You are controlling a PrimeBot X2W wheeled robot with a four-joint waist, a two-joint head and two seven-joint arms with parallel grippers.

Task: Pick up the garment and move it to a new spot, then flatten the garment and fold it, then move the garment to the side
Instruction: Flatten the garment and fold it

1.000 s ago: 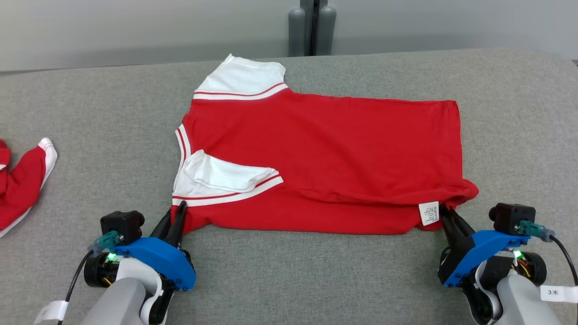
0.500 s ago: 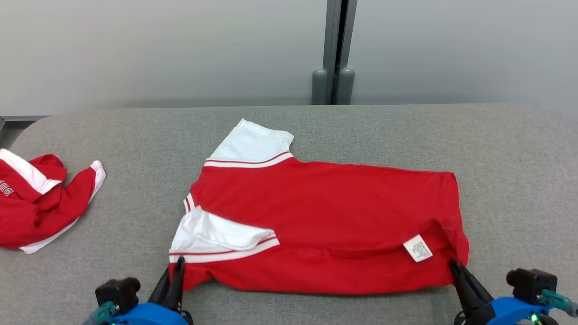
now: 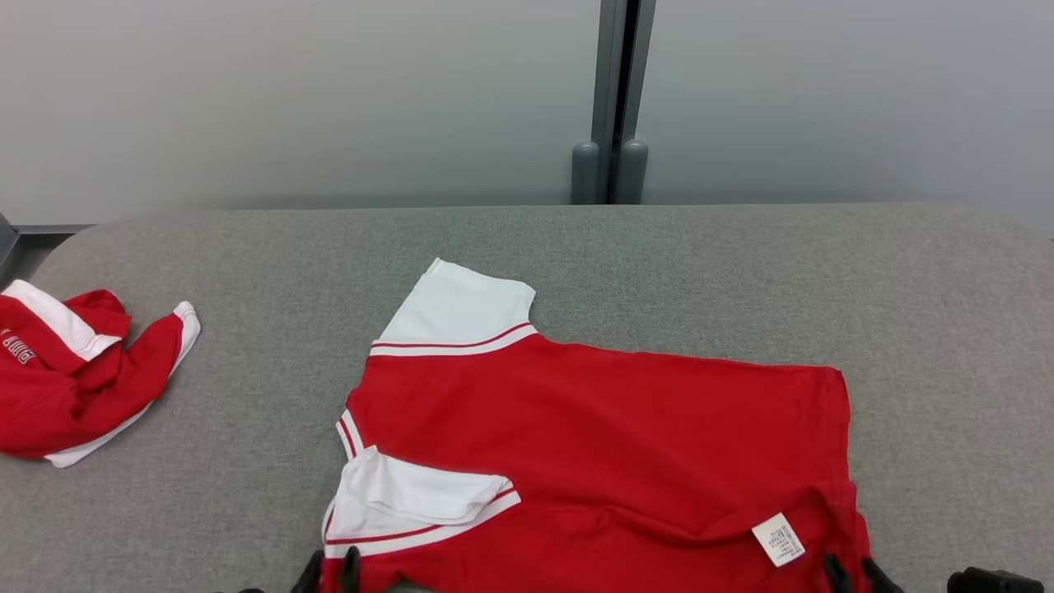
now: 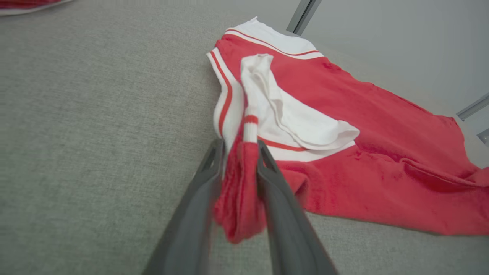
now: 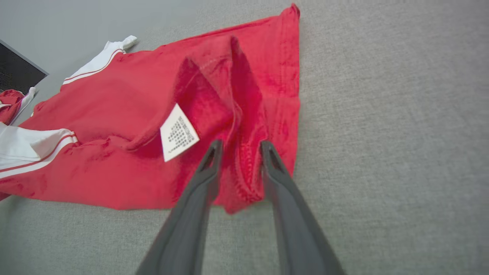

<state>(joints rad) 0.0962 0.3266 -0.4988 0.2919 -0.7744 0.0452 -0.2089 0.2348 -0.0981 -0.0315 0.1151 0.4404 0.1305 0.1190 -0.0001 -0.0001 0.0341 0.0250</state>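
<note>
Grey cloth-covered bench [image 3: 741, 272] w/ rounded far corners. Plain pale wall [image 3: 288, 99] behind it, grey post [image 3: 617, 82] at mid. Red shirt [image 3: 609, 428] lies spread on the bench just ahead of both end effectors, near edge at their tips. L end effector [image 4: 240, 147] is clamped on a bunched red wad at the sleeve-side corner, wad raised off the bench; folded white sleeve [image 4: 305, 126] just beyond its tips. R end effector [image 5: 238, 147] has fingers apart, straddling a loose hem fold at the other corner w/o pinching it. White tag [image 5: 178, 133] sits just left of it in the wrist view. 2nd shirt [image 3: 66, 387] lies crumpled well out past the L end effector, near the bench edge.
</note>
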